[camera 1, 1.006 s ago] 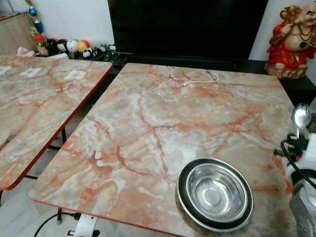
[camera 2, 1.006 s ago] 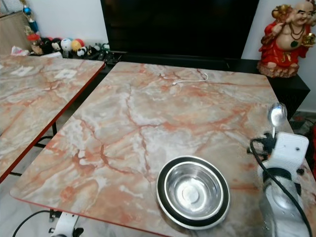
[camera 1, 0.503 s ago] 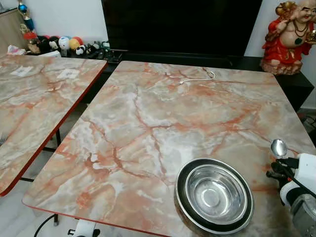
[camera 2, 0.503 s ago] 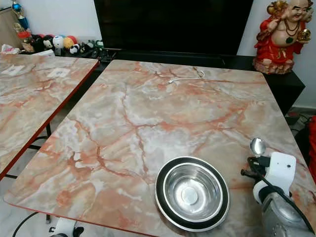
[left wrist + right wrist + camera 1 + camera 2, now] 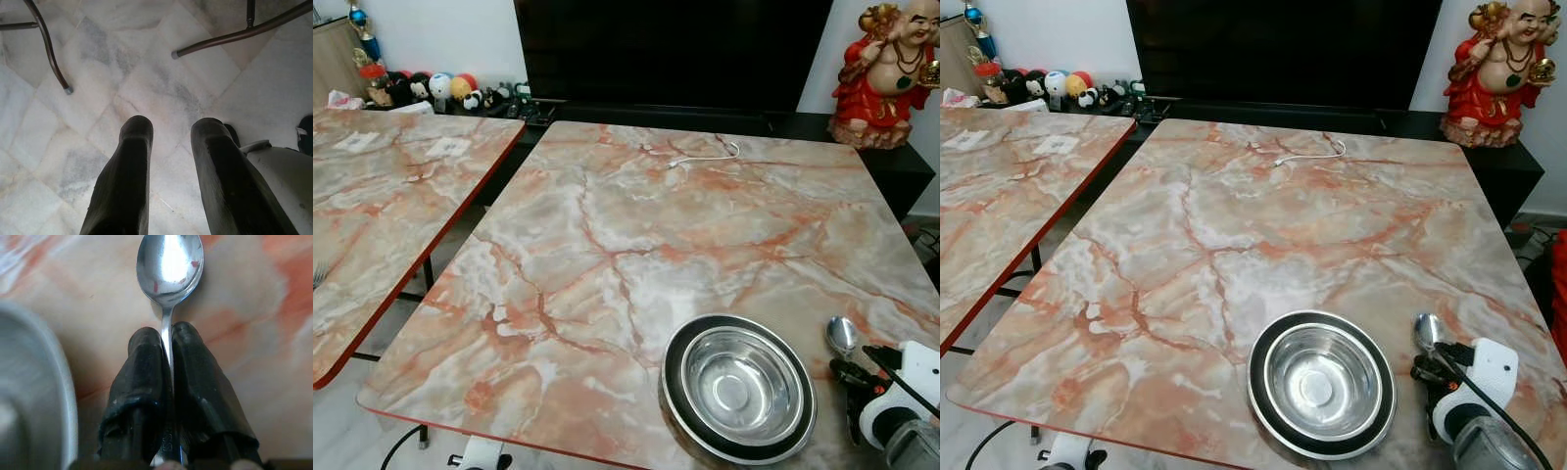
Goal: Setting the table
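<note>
Left eye view: a marble-patterned table [image 5: 636, 225] with a steel bowl [image 5: 740, 385] and a spoon [image 5: 842, 335] held beside it.

Largest first: the dark television screen [image 5: 671, 54] stands behind the table, a second marble-patterned table [image 5: 382, 206] sits to the left, and a red laughing Buddha statue [image 5: 891, 73] rests on the black cabinet at far right. A white cable [image 5: 710, 155] lies near the table's far edge. The steel bowl sits in a black-rimmed dish at the near edge. The right gripper [image 5: 167, 340] pinches the spoon's handle between closed fingers, bowl end low over the tabletop just right of the steel bowl; stamped letters on the handle are only partly readable. The left gripper [image 5: 168, 134] hangs over pale marble floor tiles [image 5: 146, 83], fingers parted.
</note>
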Tool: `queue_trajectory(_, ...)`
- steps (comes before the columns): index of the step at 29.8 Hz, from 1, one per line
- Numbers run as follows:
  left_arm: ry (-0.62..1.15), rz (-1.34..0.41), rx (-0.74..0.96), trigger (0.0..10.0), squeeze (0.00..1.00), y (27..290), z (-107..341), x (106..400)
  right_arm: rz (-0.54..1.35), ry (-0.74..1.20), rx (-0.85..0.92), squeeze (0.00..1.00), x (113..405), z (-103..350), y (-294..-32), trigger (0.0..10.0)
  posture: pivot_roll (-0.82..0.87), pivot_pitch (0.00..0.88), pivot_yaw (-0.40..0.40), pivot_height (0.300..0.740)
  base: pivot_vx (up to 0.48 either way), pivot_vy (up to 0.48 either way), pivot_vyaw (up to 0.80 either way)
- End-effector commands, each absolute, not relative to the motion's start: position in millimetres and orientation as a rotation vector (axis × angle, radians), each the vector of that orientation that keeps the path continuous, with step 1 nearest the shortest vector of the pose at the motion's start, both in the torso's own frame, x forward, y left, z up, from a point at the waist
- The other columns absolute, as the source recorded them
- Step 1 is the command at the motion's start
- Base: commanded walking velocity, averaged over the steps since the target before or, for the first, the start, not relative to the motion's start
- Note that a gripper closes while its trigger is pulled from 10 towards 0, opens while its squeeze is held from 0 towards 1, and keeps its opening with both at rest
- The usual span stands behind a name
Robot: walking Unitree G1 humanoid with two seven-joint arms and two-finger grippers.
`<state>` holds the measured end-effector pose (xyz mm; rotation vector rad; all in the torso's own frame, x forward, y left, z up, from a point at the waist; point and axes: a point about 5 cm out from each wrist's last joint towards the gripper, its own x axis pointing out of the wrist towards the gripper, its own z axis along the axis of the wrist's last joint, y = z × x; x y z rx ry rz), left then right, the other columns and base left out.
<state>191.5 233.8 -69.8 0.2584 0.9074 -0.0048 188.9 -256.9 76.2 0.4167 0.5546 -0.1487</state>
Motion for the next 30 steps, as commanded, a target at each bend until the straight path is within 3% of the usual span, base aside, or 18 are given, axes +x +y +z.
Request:
queue_trajectory(1,0.928,-0.013,0.272,10.0,0.0,236.0,-71.4,187.8,-0.112,0.523,0.44,0.0,189.4,84.5,-253.3,10.0,-0.03,0.0,-0.006,0.74,0.0,0.0,0.0)
queue_trajectory(5,0.932,-0.012,0.273,10.0,0.0,236.6,-71.8,186.7,-0.143,0.538,0.479,0.0,174.6,78.6,-256.3,10.0,-0.04,0.0,-0.008,0.74,0.0,0.0,0.0)
queue_trajectory(14,0.931,-0.012,0.274,10.0,0.0,236.3,-71.7,187.2,-0.179,0.541,0.473,0.0,173.4,71.3,-259.1,10.0,-0.03,0.0,-0.01,0.74,0.0,0.0,0.0)
queue_trajectory(30,0.925,0.0,0.27,10.0,0.0,238.1,-70.3,189.1,-0.206,0.481,0.487,0.0,196.4,69.7,-249.2,10.0,-0.02,0.012,-0.003,0.74,0.0,0.0,0.0)
